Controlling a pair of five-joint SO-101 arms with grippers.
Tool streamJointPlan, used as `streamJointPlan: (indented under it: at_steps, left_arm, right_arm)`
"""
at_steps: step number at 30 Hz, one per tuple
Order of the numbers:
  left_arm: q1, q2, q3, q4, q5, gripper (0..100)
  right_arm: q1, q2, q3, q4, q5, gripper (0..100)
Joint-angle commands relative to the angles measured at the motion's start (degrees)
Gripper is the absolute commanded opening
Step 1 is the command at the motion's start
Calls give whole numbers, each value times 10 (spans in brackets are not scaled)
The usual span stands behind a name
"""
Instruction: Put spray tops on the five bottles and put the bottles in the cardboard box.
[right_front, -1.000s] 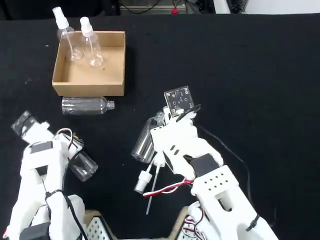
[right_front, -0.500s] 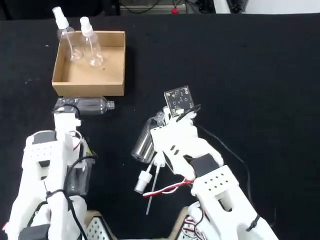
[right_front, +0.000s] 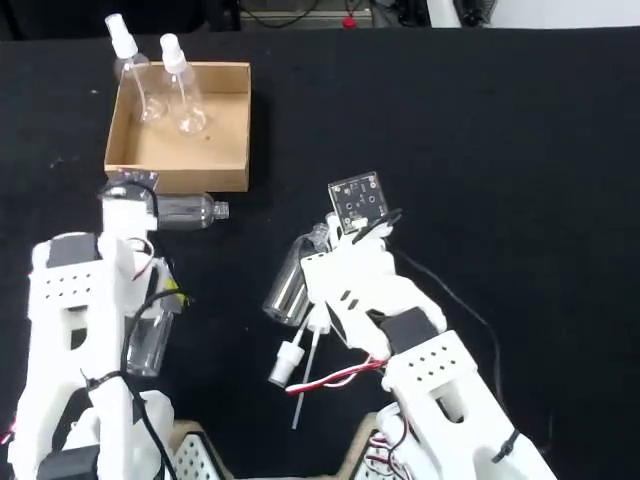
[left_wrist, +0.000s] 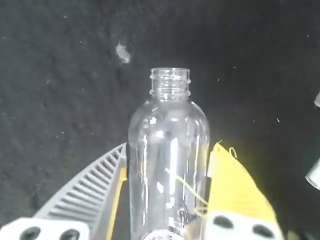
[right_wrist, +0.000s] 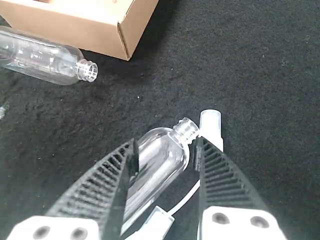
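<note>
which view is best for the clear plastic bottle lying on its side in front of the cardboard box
The right wrist view: the clear plastic bottle lies close, its bare threaded neck plain, beside the brown cardboard box. The high view shows it farther off, its base end covered by the left arm.

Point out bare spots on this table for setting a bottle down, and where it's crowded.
Widest bare patch: the table right of the cardboard box and beyond the right pincer. Inside the box, the front right floor is free; two capped bottles fill its back left. Crowded: the lying bottle before the box, and the loose spray top between the arms.
</note>
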Motion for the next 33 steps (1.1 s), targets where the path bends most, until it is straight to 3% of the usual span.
streamJointPlan:
  at_steps: [1,5,9,14,17,33]
  left_arm:
    - [5,-2,-47,18,-7,323]
    - [18,33,-5,-27,-4,438]
    - [32,104,9,-82,-4,413]
    - [22,136,-118,36,-7,366]
    - [22,142,-184,64,-20,365]
    - [0,378,-294,61,-54,361]
  right_arm:
    - [-5,-7,-5,-16,-1,180]
    - [-5,-7,-5,-16,-1,180]
    - [-5,-7,-5,-16,-1,180]
    - [-5,-7,-5,-16,-1,180]
    - [-5,-7,-5,-16,-1,180]
    - [-5,-7,-4,-16,-1,180]
